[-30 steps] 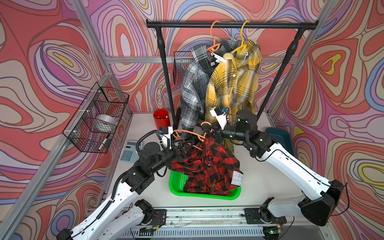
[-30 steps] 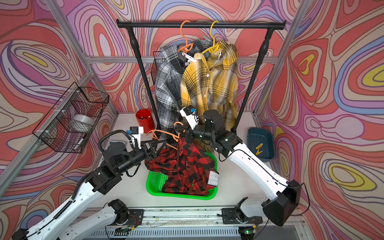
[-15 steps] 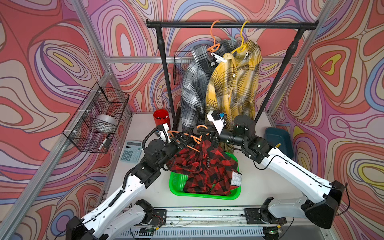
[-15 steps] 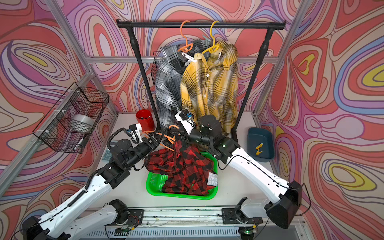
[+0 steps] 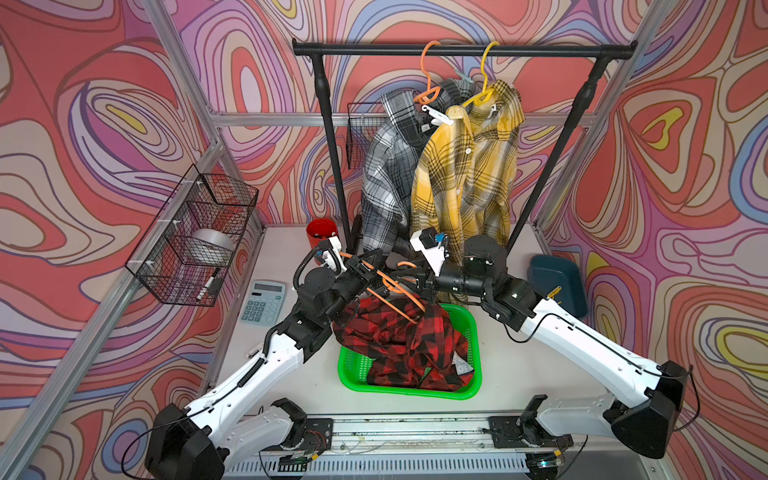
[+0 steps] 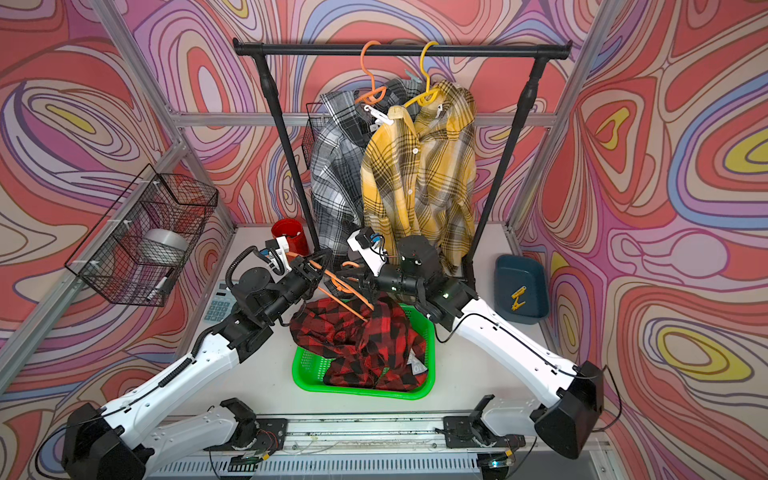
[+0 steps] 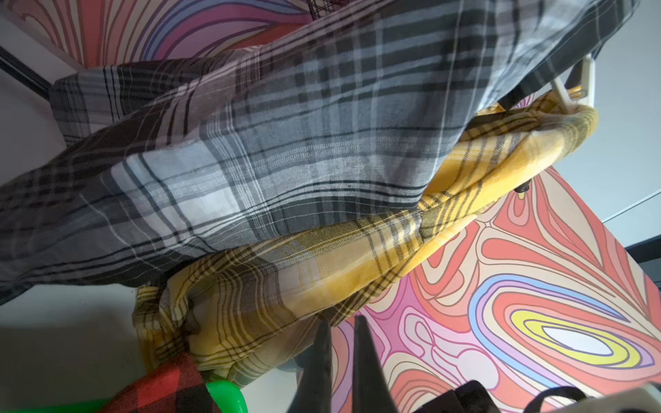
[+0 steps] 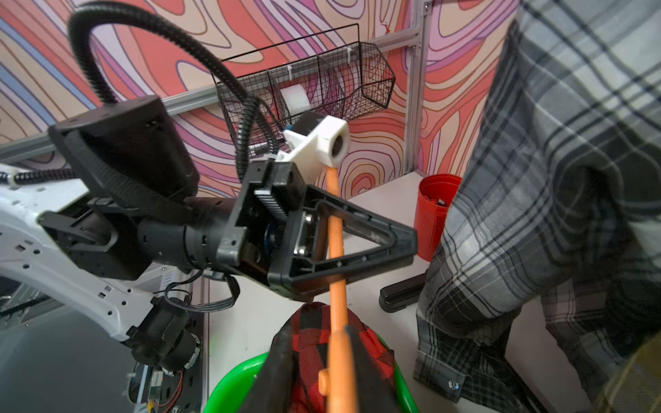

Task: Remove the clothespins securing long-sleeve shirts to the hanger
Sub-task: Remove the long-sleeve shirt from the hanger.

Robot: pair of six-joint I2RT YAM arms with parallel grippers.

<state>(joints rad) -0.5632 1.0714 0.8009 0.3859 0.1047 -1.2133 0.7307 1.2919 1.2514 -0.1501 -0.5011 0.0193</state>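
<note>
**Holding the orange hanger over the basket, pins hard to trace**

From my seat the red check shirt (image 5: 399, 345) hides the most. It is slumped in a heap in the green basket (image 5: 471, 345), and its folds swallow the lower end of the orange hanger (image 8: 338, 300), so I cannot tell whether a pin is clipped in there. The left wrist view is filled by the grey plaid shirt (image 7: 286, 143) and the yellow plaid shirt (image 7: 322, 279). Only the dark tips of that arm's fingers (image 7: 318, 364) show, nearly together, and the hanger is out of its sight.

The right wrist view settles it: the left gripper (image 5: 373, 261) is clenched on the hanger's bar, which runs between its fingers. The right gripper (image 8: 320, 339) straddles the same bar lower down, cut off by the frame edge. A strip of red cloth shows between one finger and the bar, so its jaws are loosened, not pinching.

Most of the clothespins I can make out are up where the other two shirts hang from the black rail (image 5: 540, 49). A white clothespin (image 5: 436, 116) juts sideways at the grey shirt's collar. A second white clothespin (image 5: 493, 110), small and blurred, sits on the yellow shirt's shoulder. A pale green clothespin (image 5: 464, 76) peeks out between the two hooks. A yellow clothespin (image 6: 517, 297) lies in the blue tray (image 6: 528, 274), well apart from the shirts.
</note>
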